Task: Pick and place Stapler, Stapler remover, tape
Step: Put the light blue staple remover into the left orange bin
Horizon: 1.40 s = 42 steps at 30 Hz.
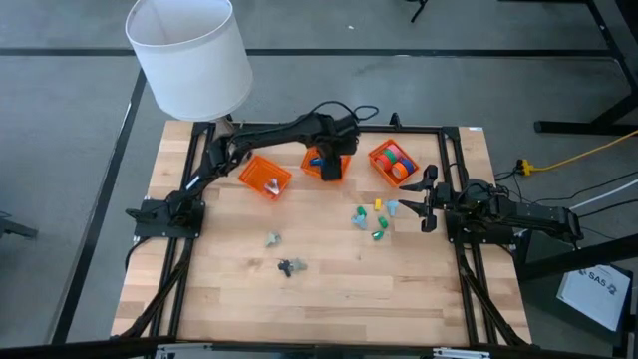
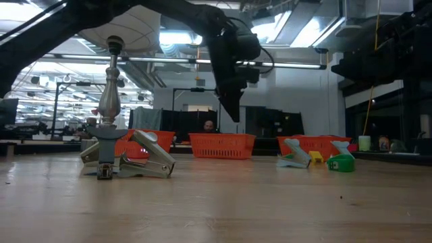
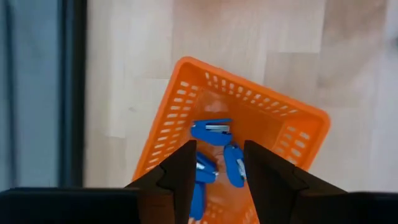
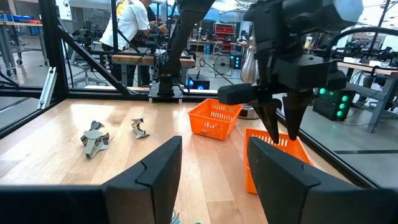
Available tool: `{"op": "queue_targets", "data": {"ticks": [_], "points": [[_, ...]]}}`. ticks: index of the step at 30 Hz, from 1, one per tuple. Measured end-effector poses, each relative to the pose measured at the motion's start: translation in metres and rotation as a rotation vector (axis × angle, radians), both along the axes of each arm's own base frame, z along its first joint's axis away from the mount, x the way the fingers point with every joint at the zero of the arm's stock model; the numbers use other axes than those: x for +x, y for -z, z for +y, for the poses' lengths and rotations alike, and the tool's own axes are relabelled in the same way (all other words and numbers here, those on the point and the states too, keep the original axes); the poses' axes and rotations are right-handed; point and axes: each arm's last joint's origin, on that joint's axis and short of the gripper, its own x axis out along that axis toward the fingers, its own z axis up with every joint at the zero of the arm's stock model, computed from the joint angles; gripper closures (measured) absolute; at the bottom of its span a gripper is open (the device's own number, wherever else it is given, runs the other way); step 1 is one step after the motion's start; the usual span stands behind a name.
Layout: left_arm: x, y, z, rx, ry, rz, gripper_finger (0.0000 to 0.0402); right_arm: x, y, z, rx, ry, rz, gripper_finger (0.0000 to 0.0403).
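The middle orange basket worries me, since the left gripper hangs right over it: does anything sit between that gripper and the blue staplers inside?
Nothing visible does. The left gripper hangs open above the middle orange mesh basket, and the small blue staplers lie in plain sight between and beyond its dark fingers, with no object covering them.
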Motion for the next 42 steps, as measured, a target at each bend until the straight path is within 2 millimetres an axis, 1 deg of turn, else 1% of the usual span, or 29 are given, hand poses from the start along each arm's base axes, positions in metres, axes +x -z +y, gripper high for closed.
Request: {"op": "queue_targets", "data": {"ticks": [4, 6, 9, 14, 22, 27, 34, 37, 39, 42], "points": [[0.006, 0.000, -0.016, 0.109, 0.019, 0.045, 0.0270, 0.000, 0.000, 0.000, 0.000, 0.000, 0.000, 0.0214], [0.008, 0.000, -0.024, 0.132, 0.045, 0.060, 0.0270, 0.000, 0.000, 0.000, 0.000, 0.000, 0.000, 0.0214], [0.012, 0.000, -0.036, 0.132, 0.068, 0.059, 0.0272, 0.000, 0.000, 0.000, 0.000, 0.000, 0.000, 0.0214], [0.018, 0.000, -0.058, 0.116, 0.054, 0.035, 0.0280, 0.000, 0.000, 0.000, 0.000, 0.000, 0.000, 0.0214], [0.033, -0.003, -0.098, 0.111, 0.082, -0.057, 0.0282, 0.000, 0.000, 0.000, 0.000, 0.000, 0.000, 0.0214], [0.038, -0.004, -0.117, 0.055, 0.025, -0.121, 0.0283, 0.000, 0.000, 0.000, 0.000, 0.000, 0.000, 0.0214], [0.040, -0.004, -0.138, -0.019, -0.101, -0.163, 0.0280, 0.000, 0.000, 0.000, 0.000, 0.000, 0.000, 0.0214], [0.041, -0.004, -0.147, -0.035, -0.119, -0.172, 0.0279, 0.000, 0.000, 0.000, 0.000, 0.000, 0.000, 0.0214], [0.041, -0.005, -0.154, -0.017, -0.097, -0.175, 0.0280, 0.000, 0.000, 0.000, 0.000, 0.000, 0.000, 0.0214], [0.047, -0.003, -0.170, 0.081, -0.017, -0.222, 0.0284, 0.000, 0.000, 0.000, 0.000, 0.000, 0.000, 0.0214]]}}
